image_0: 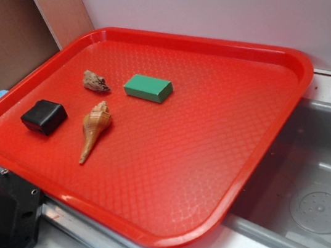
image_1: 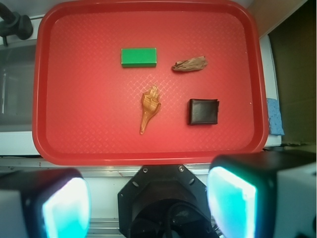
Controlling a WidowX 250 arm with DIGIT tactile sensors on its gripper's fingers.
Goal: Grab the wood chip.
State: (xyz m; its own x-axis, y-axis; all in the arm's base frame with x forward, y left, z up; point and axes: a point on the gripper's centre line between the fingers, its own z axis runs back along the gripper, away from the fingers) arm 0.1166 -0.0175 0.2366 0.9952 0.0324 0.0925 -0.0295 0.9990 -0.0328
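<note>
On the red plastic tray with the diamond-textured floor [image_1: 89,129], four small things are laid out, all apart from one another. Seen from the wrist camera, the small, rough, tan-and-brown wood chip [image_1: 190,64] lies toward one o'clock of the tray's middle, with the flat green rectangular block [image_1: 138,57] near it at its nine o'clock, the square black box [image_1: 203,111] near it at five o'clock, and the smooth orange-tan spiral seashell with a pointed tail [image_1: 149,108] at seven o'clock. In the exterior view the wood chip [image_0: 95,81] is seen at the far side of the tray [image_0: 235,170], between block [image_0: 148,88] and box [image_0: 44,116].

The pincer [image_1: 148,203] is held high above the tray's near rim, its two pale pads [image_1: 233,196] spread wide with nothing between them; it is not seen in the exterior view.

Several failures can be foreseen. The seashell is of a similar tan colour and lies nearer the pincer, so it could be taken by mistake. The chip is low, jagged and irregular, so it could be pinched on a sloping edge and squirted sideways across the slick tray. Should the descent be aimed slightly toward nine o'clock, the green block could be struck or caught between the pads as well. A descent carried too deep would drive the pads into the tray floor.
</note>
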